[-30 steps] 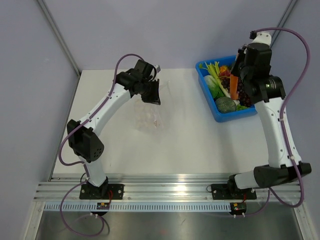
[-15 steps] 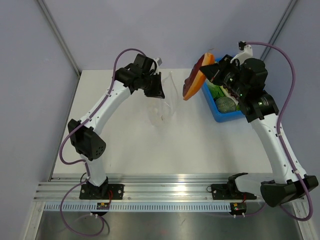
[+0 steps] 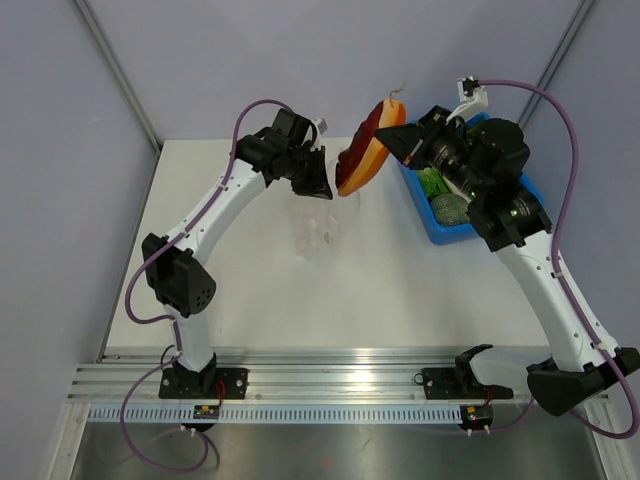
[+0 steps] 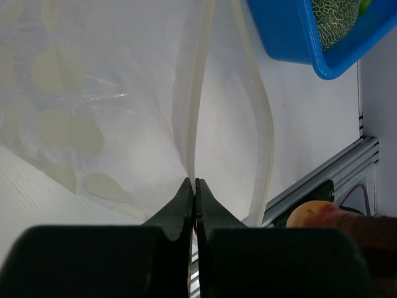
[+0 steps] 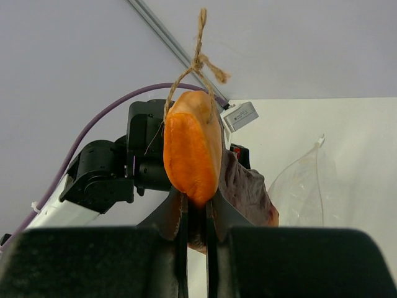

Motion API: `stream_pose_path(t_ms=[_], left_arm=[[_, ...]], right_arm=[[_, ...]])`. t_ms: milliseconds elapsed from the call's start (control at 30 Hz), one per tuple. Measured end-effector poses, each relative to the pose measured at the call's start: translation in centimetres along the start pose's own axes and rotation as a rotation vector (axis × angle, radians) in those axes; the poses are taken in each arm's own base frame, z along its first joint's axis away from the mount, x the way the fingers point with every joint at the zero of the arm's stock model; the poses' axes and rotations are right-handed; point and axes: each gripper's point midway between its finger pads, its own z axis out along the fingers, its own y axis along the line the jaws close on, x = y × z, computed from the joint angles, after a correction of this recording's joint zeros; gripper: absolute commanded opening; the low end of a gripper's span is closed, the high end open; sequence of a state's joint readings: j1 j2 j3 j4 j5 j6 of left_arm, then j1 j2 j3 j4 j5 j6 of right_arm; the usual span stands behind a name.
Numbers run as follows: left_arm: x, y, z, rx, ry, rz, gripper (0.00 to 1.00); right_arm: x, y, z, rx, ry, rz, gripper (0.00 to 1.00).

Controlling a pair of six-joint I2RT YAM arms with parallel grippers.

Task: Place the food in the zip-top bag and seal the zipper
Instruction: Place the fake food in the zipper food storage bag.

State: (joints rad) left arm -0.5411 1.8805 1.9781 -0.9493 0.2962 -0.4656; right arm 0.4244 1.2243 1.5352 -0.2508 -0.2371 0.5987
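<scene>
My right gripper (image 3: 388, 138) is shut on the long orange and dark red food (image 3: 362, 152) and holds it in the air, just right of my left gripper. In the right wrist view the food (image 5: 192, 149) sticks up from the gripper (image 5: 195, 205), with a twine loop on top. My left gripper (image 3: 318, 186) is shut on one mouth edge of the clear dotted zip-top bag (image 3: 322, 226), which hangs upright with its mouth open. The left wrist view shows the gripper (image 4: 195, 184) pinching one zipper strip (image 4: 192, 93); the other strip (image 4: 263, 124) bows away. The leek is hidden behind my right arm.
The blue bin (image 3: 438, 228) stands at the back right, mostly covered by my right arm, with a round green head (image 3: 450, 207) and other greens inside. It also shows in the left wrist view (image 4: 291, 31). An aluminium rail (image 3: 340, 380) runs along the near edge.
My right arm lifted the orange and red food out of the bin and carried it left toward the bag. My left gripper kept the bag upright by its mouth edge.
</scene>
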Motion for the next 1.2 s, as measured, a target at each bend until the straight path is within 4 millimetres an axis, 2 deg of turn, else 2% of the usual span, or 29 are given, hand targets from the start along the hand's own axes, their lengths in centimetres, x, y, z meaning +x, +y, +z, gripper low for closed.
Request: stream_pose_path(t_ms=[133,200,400,467,567,900,1100,1200], left_arm=[[0.1,-0.4,-0.1,0.018,0.006,-0.005,0.00],[0.2,-0.7,-0.2,0.037,0.013,-0.009,0.00],[0.3,-1.7,-0.3,0.087,0.028,-0.028,0.00],[0.1,-1.9,-0.4,0.105,0.026,-0.036,0.00],[-0.1,-2.4,-0.5,0.130,0.022,-0.048,0.00],[-1.3,-2.9,-0.6,0.172,-0.010,-0.073,0.00],[-0.8,-2.6,0.2,0.180,0.003,-0.088,0.00],[-0.7,-2.4,0.4,0.181,0.008,-0.099,0.00]], right_arm=[[0.5,0.0,0.3,-0.006,0.001,0.000,0.00],[1.5,-0.9,0.7,0.007,0.006,0.003,0.00],[7.3,-6.1,2.2,0.111,0.106,0.045,0.00],[9.3,-7.2,2.5,0.135,0.145,0.064,0.00],[11.2,-8.0,2.9,0.153,0.175,0.089,0.00],[13.1,-9.1,4.3,0.197,0.168,0.140,0.00],[16.7,-11.4,4.9,0.278,0.257,0.137,0.00],[17.8,-11.7,4.6,0.289,0.285,0.134,0.00]])
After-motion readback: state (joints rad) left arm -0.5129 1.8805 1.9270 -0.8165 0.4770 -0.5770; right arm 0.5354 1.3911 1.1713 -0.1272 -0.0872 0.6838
